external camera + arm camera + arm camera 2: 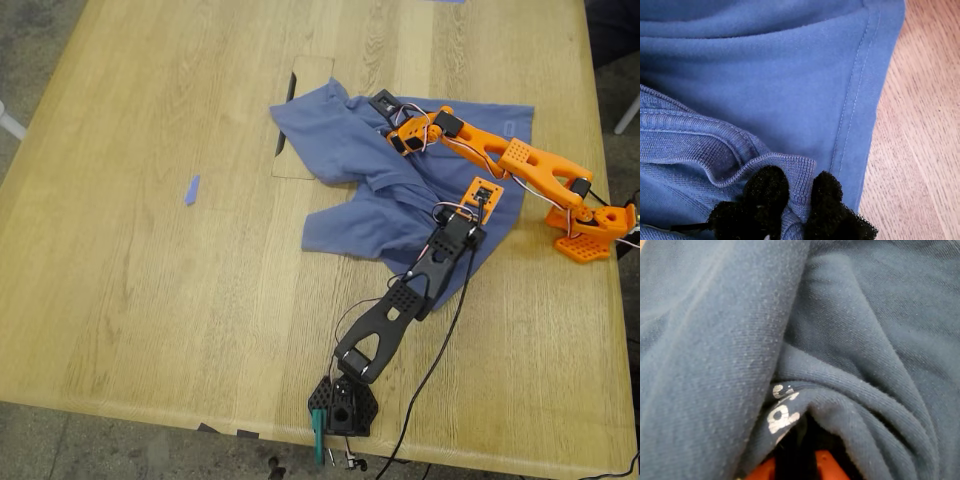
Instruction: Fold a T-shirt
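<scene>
The slate-blue T-shirt [350, 215] lies crumpled on the wooden table [150, 300], right of centre in the exterior view. My first gripper [448, 214], on the black arm, is shut on the shirt's ribbed collar [730, 170]; the black fingertips [765, 187] pinch the ribbing, with a stitched hem [855, 95] beside them. My second gripper [396, 128], on the orange arm, rests on the shirt's far part. Its orange fingers [827, 466] sit under a bunched fold [840, 390] that carries white print [780, 417]. The chest print is hidden.
A small blue scrap [192, 189] lies on the table toward the exterior view's left. A rectangular panel outline [300, 110] sits partly under the shirt. The orange base [588, 240] stands near the exterior view's right edge, the black base [342, 408] at the near edge.
</scene>
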